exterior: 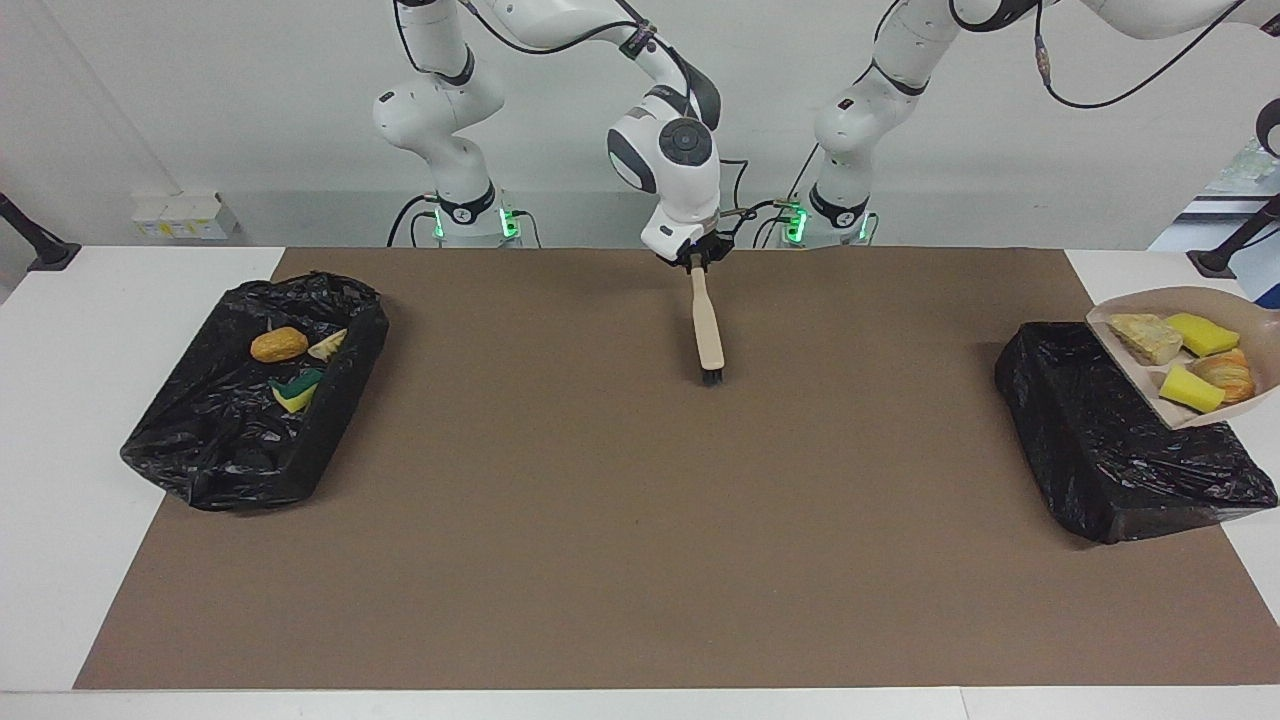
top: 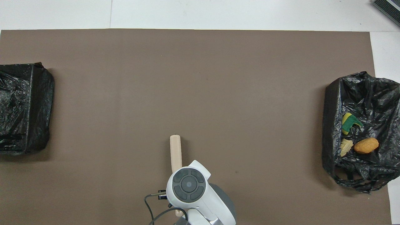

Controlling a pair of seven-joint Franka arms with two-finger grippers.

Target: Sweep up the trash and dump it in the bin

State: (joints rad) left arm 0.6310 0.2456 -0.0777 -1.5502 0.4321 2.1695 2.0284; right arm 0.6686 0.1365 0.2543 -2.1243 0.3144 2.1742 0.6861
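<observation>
R gripper (exterior: pixel 697 258) is pinching the top of the beige hand brush (exterior: pixel 708 328), fingers clamped on the handle; brush hangs bristles-down over the brown mat (exterior: pixel 640 520), tilted a bit, bristle end just above or at the mat, can't tell which; it sits over the middle of the mat, toward the robots' edge.

L gripper is out of shot at the L arm's end of the table; going by the dustpan handle running off the frame edge it's got the pan, claw pressed tight on it.

Beige dustpan (exterior: pixel 1262 330) is up in the air over the black-bagged bin (exterior: pixel 1110 440) at the L arm's end; four bits of trash ride in it: a pale crumbly chunk (exterior: pixel 1146 337), two yellow sponge pieces (exterior: pixel 1202 334) (exterior: pixel 1188 389), an orange-brown bread lump (exterior: pixel 1228 372); none tipped out, that bin looks bare inside from overhead (top: pixel 25 106).

Second black-bagged bin (exterior: pixel 250 400) at the R arm's end holds three scraps: a brown bread-like lump (exterior: pixel 279 345), a pale chunk (exterior: pixel 327 346), a green-backed yellow sponge (exterior: pixel 296 390); same trio shows from overhead (top: pixel 365 145).
</observation>
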